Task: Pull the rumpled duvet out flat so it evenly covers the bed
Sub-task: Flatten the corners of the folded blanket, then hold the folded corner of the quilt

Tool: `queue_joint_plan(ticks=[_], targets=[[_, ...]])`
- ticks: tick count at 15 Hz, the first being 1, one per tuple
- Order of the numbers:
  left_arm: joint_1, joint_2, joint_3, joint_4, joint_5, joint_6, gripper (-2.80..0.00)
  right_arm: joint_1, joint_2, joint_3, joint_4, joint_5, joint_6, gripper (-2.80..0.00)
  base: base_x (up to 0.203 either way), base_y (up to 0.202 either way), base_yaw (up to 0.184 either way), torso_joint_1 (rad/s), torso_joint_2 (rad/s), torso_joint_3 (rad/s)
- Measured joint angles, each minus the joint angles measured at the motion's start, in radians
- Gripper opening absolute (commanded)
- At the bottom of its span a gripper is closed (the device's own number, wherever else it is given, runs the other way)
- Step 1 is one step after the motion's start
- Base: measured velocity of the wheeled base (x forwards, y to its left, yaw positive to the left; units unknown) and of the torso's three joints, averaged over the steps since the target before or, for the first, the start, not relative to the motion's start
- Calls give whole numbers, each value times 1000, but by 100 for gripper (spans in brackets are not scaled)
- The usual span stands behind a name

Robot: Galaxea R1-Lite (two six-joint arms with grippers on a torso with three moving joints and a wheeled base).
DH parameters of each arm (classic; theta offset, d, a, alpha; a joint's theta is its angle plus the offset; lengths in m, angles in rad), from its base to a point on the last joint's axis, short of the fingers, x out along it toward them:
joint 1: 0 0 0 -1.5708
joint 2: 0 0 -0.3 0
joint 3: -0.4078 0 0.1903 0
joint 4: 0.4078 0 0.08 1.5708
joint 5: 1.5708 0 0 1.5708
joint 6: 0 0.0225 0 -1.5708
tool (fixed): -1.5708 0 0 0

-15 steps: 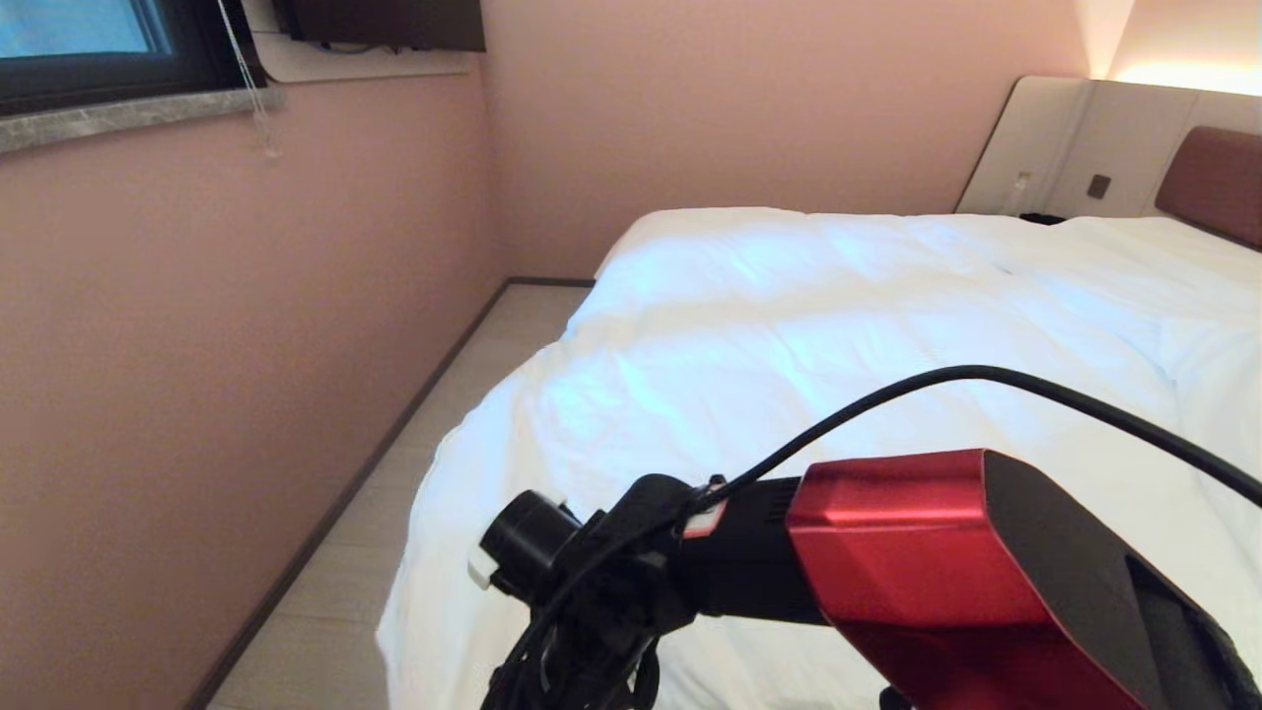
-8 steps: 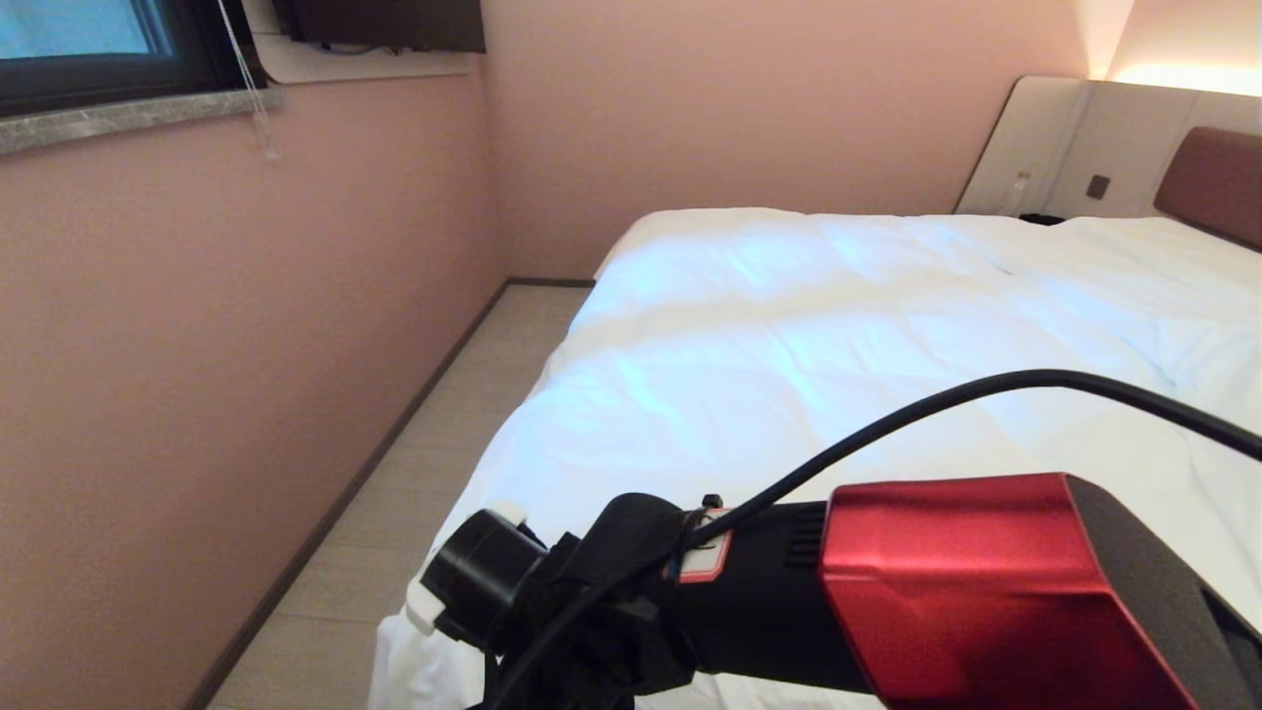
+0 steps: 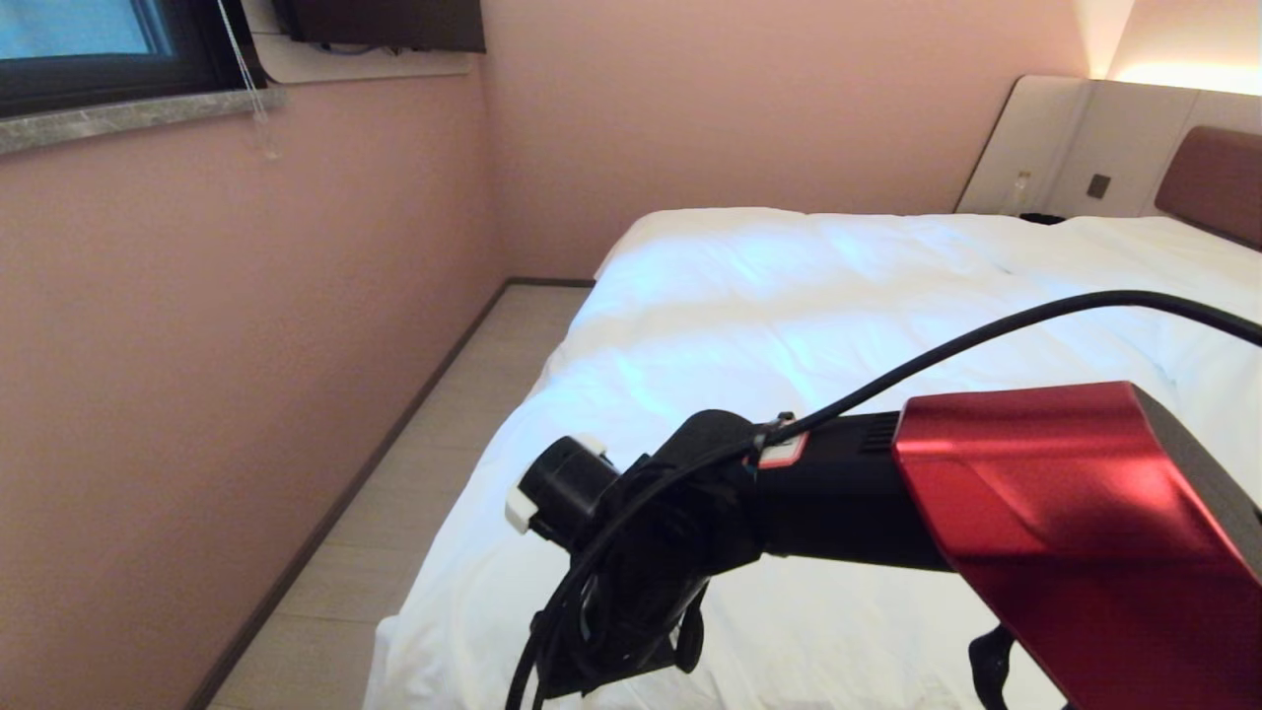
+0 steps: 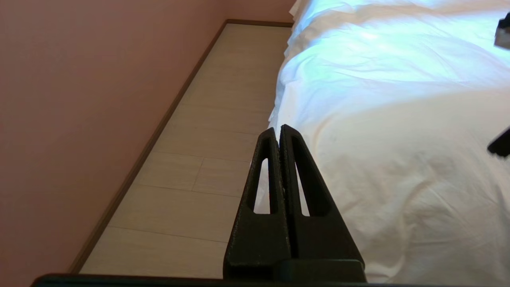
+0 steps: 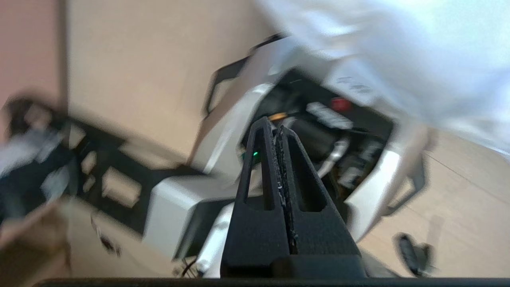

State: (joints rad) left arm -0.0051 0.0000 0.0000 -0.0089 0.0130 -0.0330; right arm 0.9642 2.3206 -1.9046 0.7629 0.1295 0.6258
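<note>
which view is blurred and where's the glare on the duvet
Right wrist view: motion-smeared background, only the shut right end effector sharp. Head view: bluish window glare on the duvet, warm glow above the headboard. Left wrist view: sharp, same bluish sheen on the fabric.

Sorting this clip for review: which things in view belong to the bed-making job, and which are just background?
Part of the job:
- duvet, spread white over the bed
- bed, headboard end visible
- right gripper, shut, empty
- left gripper, shut, empty, beside the duvet's edge

Just there:
- window
- pink wall
- floor
- black cable
</note>
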Motion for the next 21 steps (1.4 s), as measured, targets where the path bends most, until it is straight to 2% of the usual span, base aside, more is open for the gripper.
queue_joint_plan(ticks=[3,5,15,21], targets=[[0,0,0,0,0,0,-280,-99,-6,1,7,-77,-5,-280,0,0,0,0,0,0],[0,0,0,0,0,0,-280,-124,-21,7,13,-115,2,-280,0,0,0,0,0,0],[0,0,0,4,11,1,-280,-131,-73,6,63,-145,29,-280,0,0,0,0,0,0],[0,0,0,3,14,-1,-280,-121,-68,8,64,-144,29,-280,-171,0,0,4,2,1]])
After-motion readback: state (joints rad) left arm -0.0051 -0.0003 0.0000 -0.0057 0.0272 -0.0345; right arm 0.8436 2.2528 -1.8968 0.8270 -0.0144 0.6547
